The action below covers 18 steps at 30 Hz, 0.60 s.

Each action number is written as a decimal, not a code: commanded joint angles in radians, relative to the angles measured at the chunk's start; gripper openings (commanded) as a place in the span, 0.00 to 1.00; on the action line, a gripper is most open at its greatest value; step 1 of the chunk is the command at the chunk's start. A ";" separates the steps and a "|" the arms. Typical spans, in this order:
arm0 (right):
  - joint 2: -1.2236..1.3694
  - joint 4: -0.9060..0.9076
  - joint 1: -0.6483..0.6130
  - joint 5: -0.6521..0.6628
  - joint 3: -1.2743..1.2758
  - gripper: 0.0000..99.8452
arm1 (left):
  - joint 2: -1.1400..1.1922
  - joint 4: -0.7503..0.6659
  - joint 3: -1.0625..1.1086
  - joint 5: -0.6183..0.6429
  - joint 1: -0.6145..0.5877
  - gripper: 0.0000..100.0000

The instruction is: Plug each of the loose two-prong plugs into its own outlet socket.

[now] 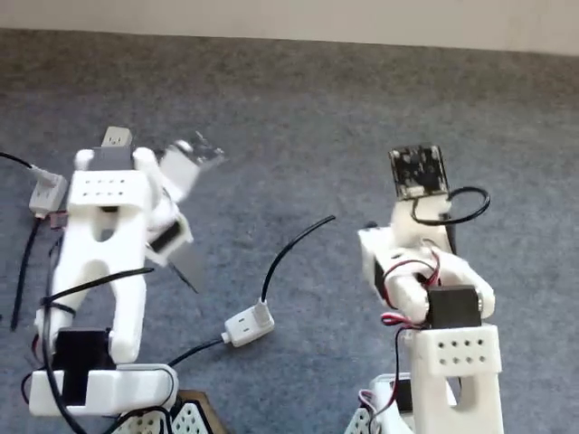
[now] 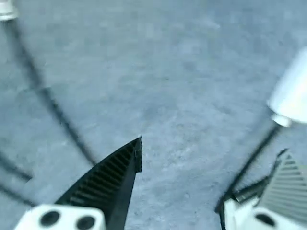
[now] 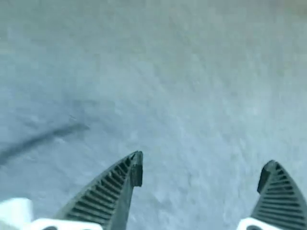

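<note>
**A:** Three white cord ends lie on the grey bench [image 1: 362,99], seen from above. One white outlet socket, with a plug [image 1: 249,325] in it, sits between the arms, nearer the left arm [image 1: 99,235]. Another white connector [image 1: 45,192] lies at that arm's outer side. The one between the arms has slots.

**B:** And the right arm [image 1: 434,298]?

**A:** It is well apart from all three, near the free end of a black cable [image 1: 298,240].

**B:** Left wrist view?

**A:** The left claw [image 2: 211,146] gapes wide and holds nothing, above bare bench. A white connector body [image 2: 291,93] lies just beyond one finger.

**B:** Right wrist view?

**A:** The right claw [image 3: 202,159] is spread open and empty too. A dark cable [image 3: 43,136] crosses the bench ahead of it.

**B:** How would the plug handle?

**A:** I'd judge it light, hard, smooth plastic, on a springy cord that could tug it askew. It is best pinched across the flat sides of the body, clear of the cord and the mating end.
</note>
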 commanded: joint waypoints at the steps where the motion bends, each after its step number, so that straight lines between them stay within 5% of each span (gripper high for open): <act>1: -0.019 -0.122 0.091 0.040 0.208 0.36 | -0.012 -0.020 0.157 -0.034 0.130 0.40; 6: -0.019 -0.265 0.101 0.040 0.415 0.36 | -0.012 -0.181 0.348 -0.018 0.268 0.40; 18: -0.019 -0.329 0.099 0.040 0.518 0.36 | -0.001 -0.413 0.395 0.265 0.479 0.35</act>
